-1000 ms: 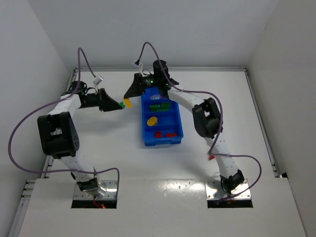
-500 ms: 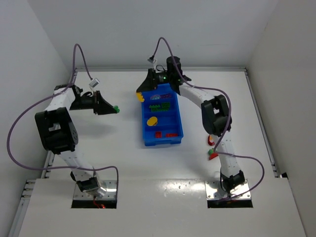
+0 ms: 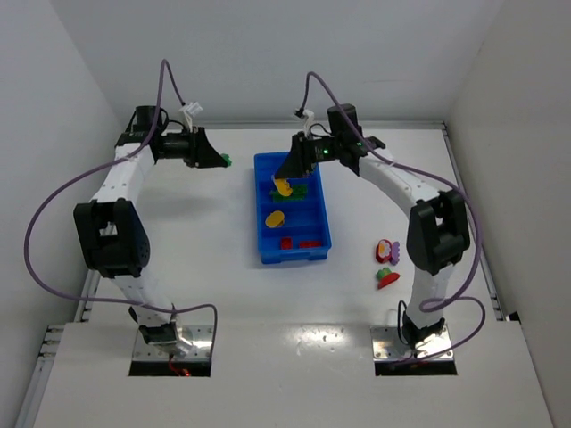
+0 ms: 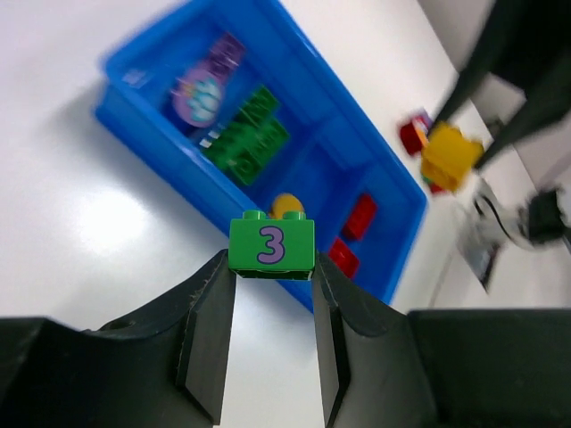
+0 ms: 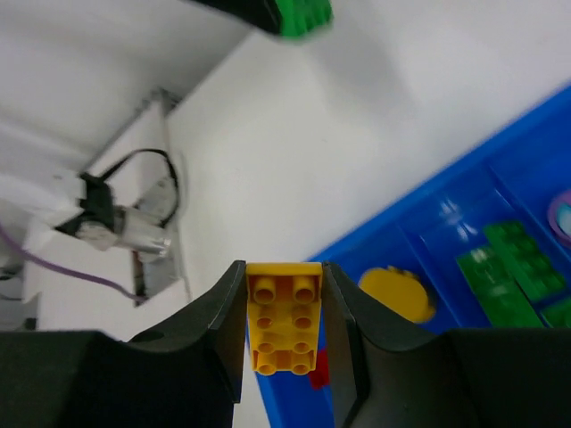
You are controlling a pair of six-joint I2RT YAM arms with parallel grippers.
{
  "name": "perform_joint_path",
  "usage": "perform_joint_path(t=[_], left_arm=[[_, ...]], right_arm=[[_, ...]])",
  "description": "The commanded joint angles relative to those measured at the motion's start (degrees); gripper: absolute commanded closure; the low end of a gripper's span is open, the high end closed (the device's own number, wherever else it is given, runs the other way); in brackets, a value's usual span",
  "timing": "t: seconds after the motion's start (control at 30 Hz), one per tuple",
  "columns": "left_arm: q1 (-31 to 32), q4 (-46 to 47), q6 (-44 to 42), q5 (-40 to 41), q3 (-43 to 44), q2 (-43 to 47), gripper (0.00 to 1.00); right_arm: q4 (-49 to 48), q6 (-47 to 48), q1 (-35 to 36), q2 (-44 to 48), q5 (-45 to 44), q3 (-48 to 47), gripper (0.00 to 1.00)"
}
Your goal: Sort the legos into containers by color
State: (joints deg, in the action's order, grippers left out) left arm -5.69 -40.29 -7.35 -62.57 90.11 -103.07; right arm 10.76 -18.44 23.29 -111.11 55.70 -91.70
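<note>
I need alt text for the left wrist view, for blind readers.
The left gripper holds a green brick marked 3 between its fingertips. Behind it a blue tray holds purple, green, yellow and red pieces.

Bare table [image 3: 239, 183] separates the left tool [image 3: 224, 161] from the tray [image 3: 259, 214], whose far end the right tool [image 3: 284, 185] overhangs.
</note>
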Motion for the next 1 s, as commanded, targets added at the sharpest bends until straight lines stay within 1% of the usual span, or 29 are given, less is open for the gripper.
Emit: perform_joint_path(t=[0.0, 0.03, 0.07, 0.13, 0.17, 0.2, 0.23, 0.27, 0.37, 0.53, 0.6, 0.67, 0.8, 0.97], left_arm=[[-0.1, 15.2, 16.5, 10.6, -1.1, 6.0, 0.82], [0.6, 16.6, 18.3, 12.5, -1.6, 7.0, 0.82], [0.6, 18.7, 18.9, 13.3, -1.6, 7.8, 0.82], [2.2, 18.7, 19.9, 16.2, -2.1, 8.4, 0.82], [2.2, 19.2, 20.8, 16.2, -2.1, 8.4, 0.82], [3.0, 19.2, 21.3, 15.6, -2.6, 8.4, 0.82], [3.0, 19.2, 21.9, 15.6, -3.5, 8.4, 0.82], [4.3, 19.2, 22.5, 15.6, -3.5, 8.4, 0.82], [5.7, 19.2, 22.5, 15.6, -5.0, 8.4, 0.82], [7.9, 19.2, 20.7, 16.2, -5.6, 8.9, 0.82], [7.9, 18.7, 20.2, 16.7, -6.1, 8.9, 0.82], [7.9, 18.7, 19.7, 16.7, -6.1, 8.9, 0.82], [7.9, 18.1, 19.0, 16.7, -6.6, 8.9, 0.82], [7.9, 18.1, 17.8, 17.2, -7.1, 9.5, 0.81]], right_arm=[[9.5, 10.5, 0.0, 4.5, -11.0, 3.7, 0.97], [10.6, 14.9, 0.7, 5.4, -13.1, 4.8, 0.97], [11.3, 16.9, 0.7, 6.2, -14.9, 7.6, 0.97], [10.2, 18.9, 1.3, 8.6, -19.8, 11.0, 0.97], [9.5, 20.2, 1.3, 9.2, -20.9, 13.9, 0.97], [9.5, 21.3, 1.3, 9.2, -23.9, 14.9, 0.97], [8.0, 22.1, 1.3, 9.9, -24.9, 15.9, 0.97], [7.3, 23.4, 1.3, 9.9, -25.6, 17.7, 0.97], [6.7, 27.5, 1.3, 9.9, -29.1, 19.4, 0.97], [4.3, 29.3, 1.3, 9.3, -31.1, 20.6, 0.97], [3.0, 31.3, 1.3, 8.5, -31.6, 20.6, 0.97], [1.7, 31.3, 1.3, 7.4, -31.6, 20.6, 0.97], [2.2, 31.8, 1.3, 5.0, -31.1, 17.2, 0.97], [2.9, 34.6, 2.5, 4.4, -30.6, 16.6, 0.97]])
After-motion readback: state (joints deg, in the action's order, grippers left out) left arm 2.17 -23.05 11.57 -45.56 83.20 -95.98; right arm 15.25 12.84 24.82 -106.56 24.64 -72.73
